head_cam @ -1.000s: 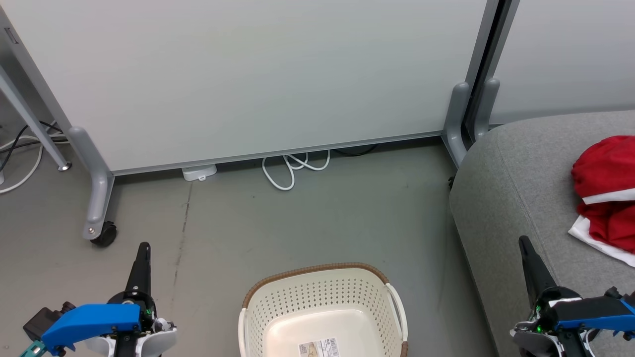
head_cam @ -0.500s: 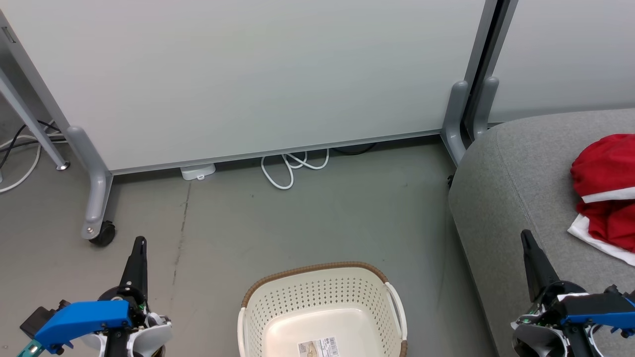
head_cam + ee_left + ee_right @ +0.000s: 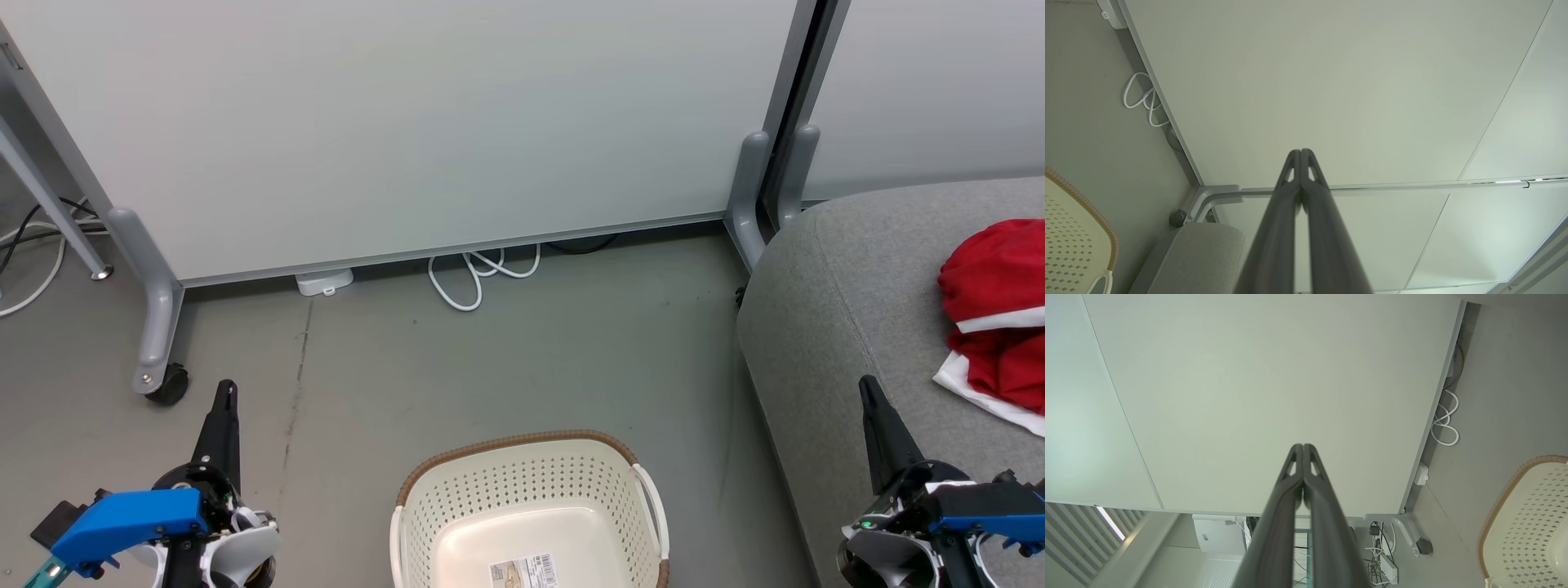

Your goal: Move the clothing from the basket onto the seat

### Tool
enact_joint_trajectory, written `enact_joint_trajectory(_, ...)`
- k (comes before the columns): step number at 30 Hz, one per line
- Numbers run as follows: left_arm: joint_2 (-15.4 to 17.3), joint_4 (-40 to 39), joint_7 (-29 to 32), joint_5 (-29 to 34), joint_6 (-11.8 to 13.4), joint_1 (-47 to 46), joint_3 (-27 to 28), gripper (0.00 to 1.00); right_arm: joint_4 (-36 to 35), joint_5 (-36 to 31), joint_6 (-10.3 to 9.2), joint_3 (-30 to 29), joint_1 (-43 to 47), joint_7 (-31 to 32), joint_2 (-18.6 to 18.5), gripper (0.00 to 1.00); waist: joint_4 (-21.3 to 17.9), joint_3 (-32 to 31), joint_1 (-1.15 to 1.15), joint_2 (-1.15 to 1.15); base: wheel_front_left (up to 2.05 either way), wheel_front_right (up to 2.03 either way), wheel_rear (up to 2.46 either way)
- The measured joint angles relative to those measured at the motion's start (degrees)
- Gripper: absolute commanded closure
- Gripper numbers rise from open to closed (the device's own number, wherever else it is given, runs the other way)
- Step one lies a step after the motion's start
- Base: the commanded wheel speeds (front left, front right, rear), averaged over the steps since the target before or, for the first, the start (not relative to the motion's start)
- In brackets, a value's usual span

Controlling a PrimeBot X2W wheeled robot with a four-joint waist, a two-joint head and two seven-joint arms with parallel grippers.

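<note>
Grey floor separates basket rim from seat edge.

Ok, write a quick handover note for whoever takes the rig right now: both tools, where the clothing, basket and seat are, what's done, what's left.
Left tool: shut, empty, left of the basket.
Right tool: shut, empty, right of the basket, by the seat.
Basket: on the floor, with no clothing in the part in view, just a label on its bottom.
Clothing: a red heap lying on the seat, cut off by the frame edge, so the count is unclear.
Done: the move looks finished.
Left: probably only checking the basket's near end, which is out of frame.
</note>
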Motion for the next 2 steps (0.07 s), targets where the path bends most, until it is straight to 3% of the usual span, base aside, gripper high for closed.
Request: enact_joint_trajectory(2,0.0,0.0,0.0,0.0,0.0,0.0,0.0,1.0,0.0,0.0,0.0,0.0,0.0,0.0,0.0,1.0,0.0,0.0,0.0,0.0,0.0,0.0,0.0)
